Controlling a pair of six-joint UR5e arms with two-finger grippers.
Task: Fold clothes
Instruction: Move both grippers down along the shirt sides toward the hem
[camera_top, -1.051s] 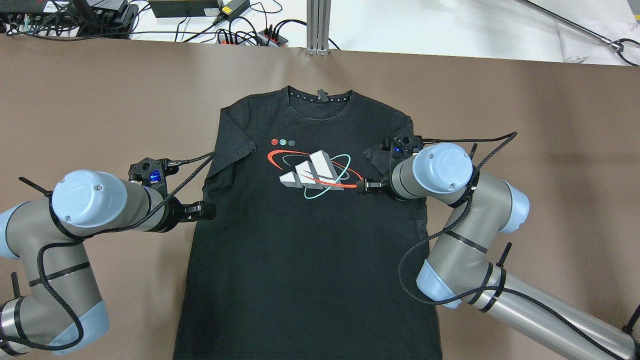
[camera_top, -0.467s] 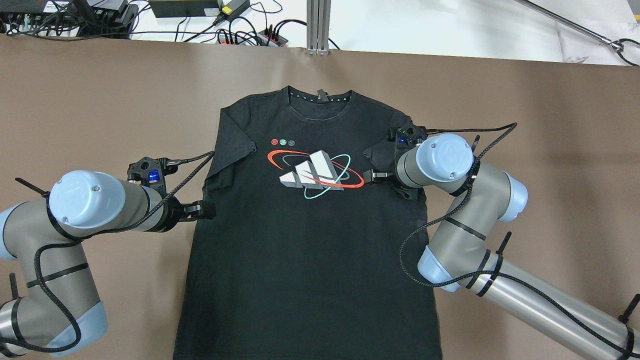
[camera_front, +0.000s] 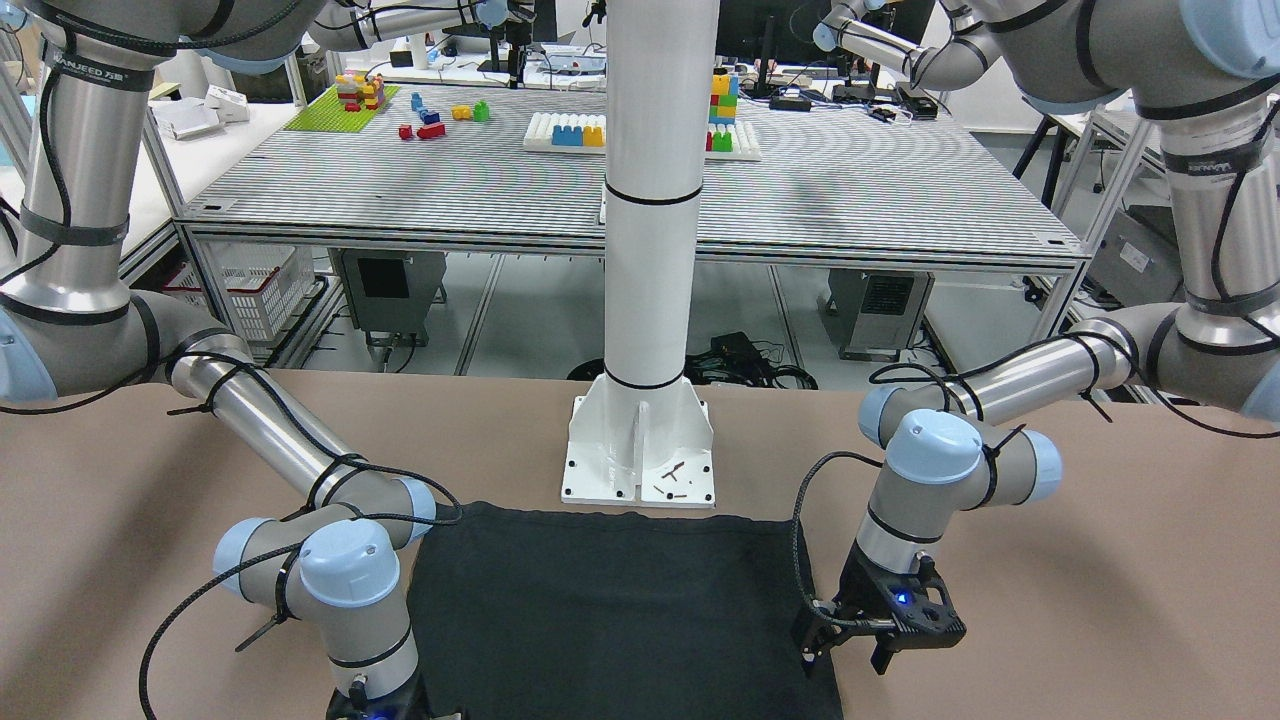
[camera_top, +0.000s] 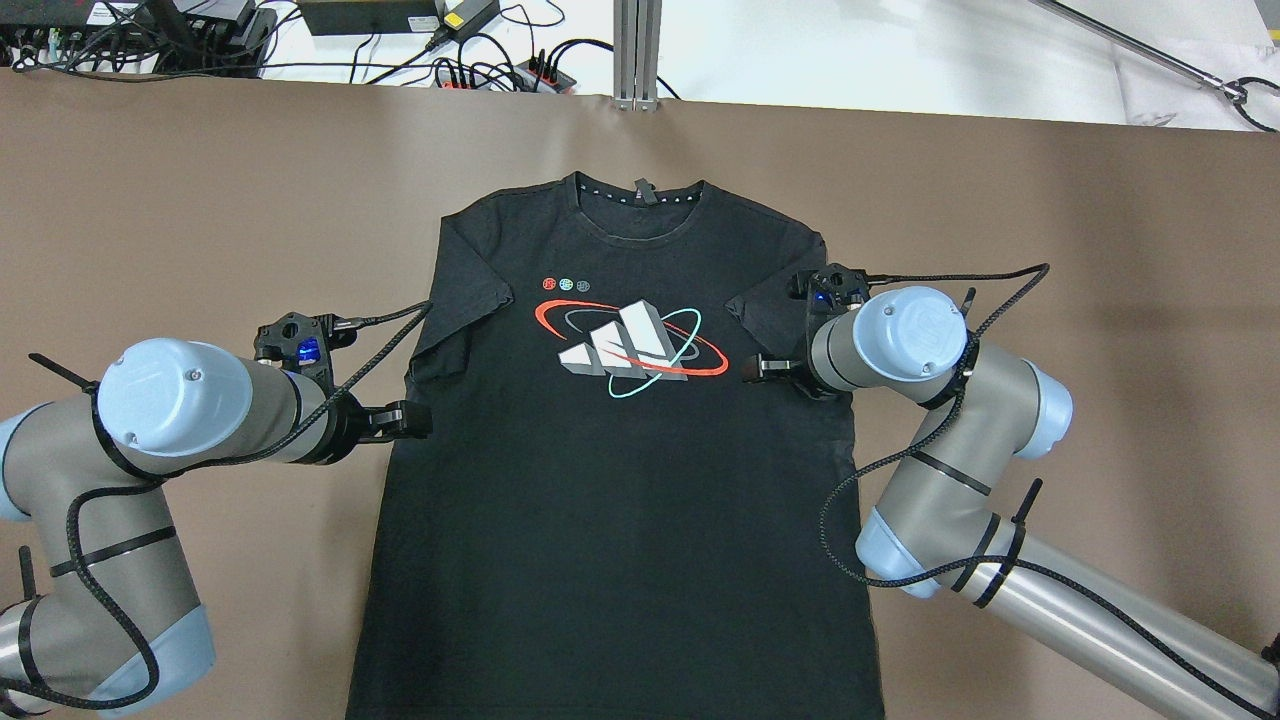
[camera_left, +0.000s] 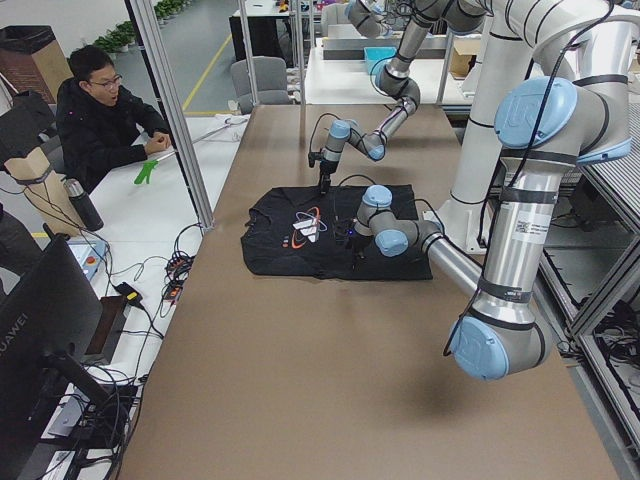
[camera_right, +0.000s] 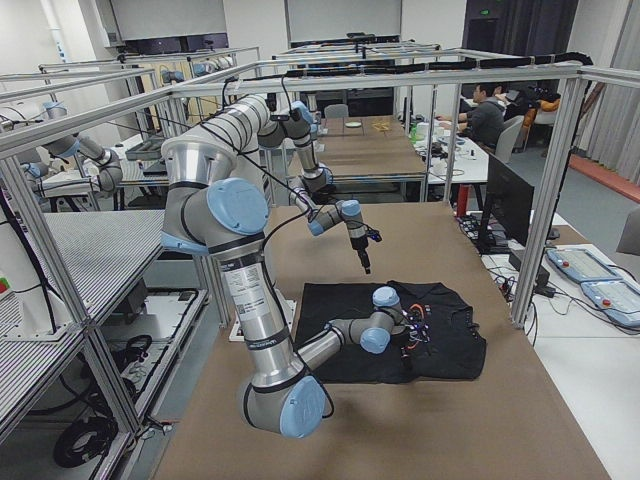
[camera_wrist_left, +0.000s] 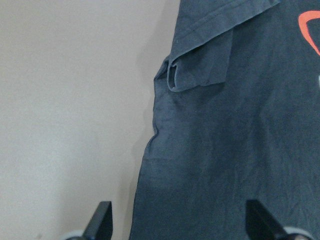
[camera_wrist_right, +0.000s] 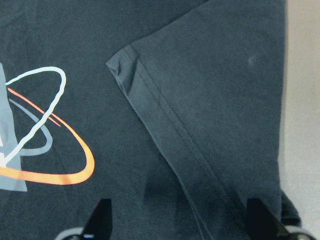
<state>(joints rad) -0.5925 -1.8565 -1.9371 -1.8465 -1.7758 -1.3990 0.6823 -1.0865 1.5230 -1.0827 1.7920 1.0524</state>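
Left gripper (camera_top: 415, 421) and right gripper (camera_top: 752, 369) hover with jaws wide and empty just above the black T-shirt (camera_top: 620, 520) lying flat beneath them, both sleeves (camera_wrist_right: 200, 110) already folded inward, the body folds apparently all yet to do.

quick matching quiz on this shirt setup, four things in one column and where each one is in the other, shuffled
Things:
1. left gripper
2. right gripper
3. collar
4. printed logo

Places:
A. mid-chest on the black T-shirt, between the two grippers
B. over a folded-in sleeve
C. at the shirt's end farthest from the robot
D. over the shirt's side edge, partly above bare table

Pairs: 1-D, 2-B, 3-C, 4-A
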